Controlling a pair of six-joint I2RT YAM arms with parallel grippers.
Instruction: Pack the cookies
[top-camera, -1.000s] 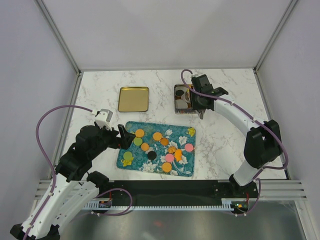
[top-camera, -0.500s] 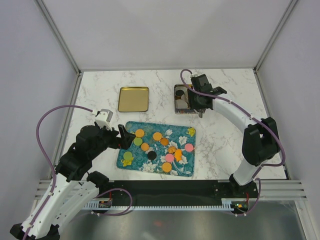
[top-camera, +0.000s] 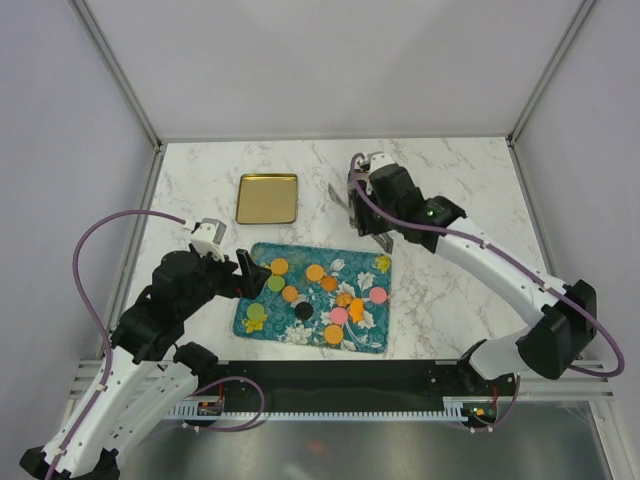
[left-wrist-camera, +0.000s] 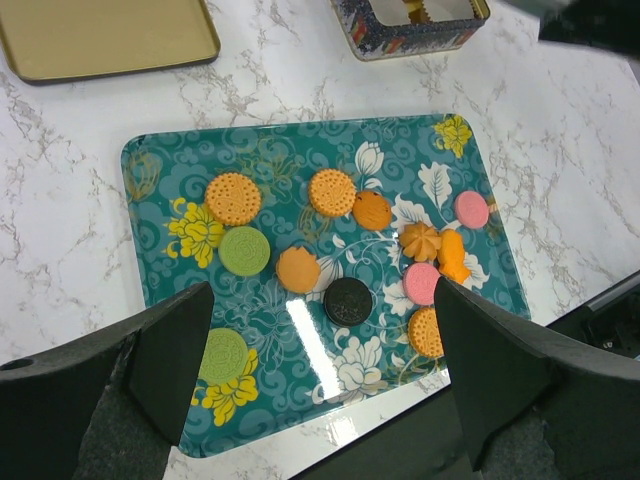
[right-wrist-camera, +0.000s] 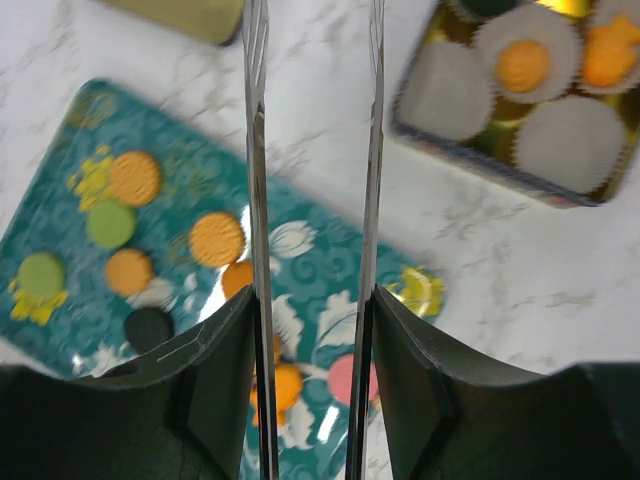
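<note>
Several cookies lie on a teal floral tray (top-camera: 300, 330): orange ones (left-wrist-camera: 233, 198), green ones (left-wrist-camera: 244, 250), a black one (left-wrist-camera: 348, 300) and pink ones (left-wrist-camera: 471, 209). My left gripper (top-camera: 245, 270) is open and empty above the tray's left edge, its fingers (left-wrist-camera: 170, 360) either side of the tray's near part. My right gripper (top-camera: 372, 225) is open and empty, its thin blades (right-wrist-camera: 256, 150) hanging between the tray and the tin (right-wrist-camera: 470, 160). The tin holds white paper cups (right-wrist-camera: 445, 90), some with orange cookies (right-wrist-camera: 525, 65).
A gold lid (top-camera: 267, 198) lies at the back left of the marble table (top-camera: 450, 270). The tin (top-camera: 362, 205) stands behind the tray, right of the lid. Frame posts and grey walls ring the table.
My right gripper has swung left and nearer, from over the tin toward the tray's back edge. The left arm and the cookies have not moved.
</note>
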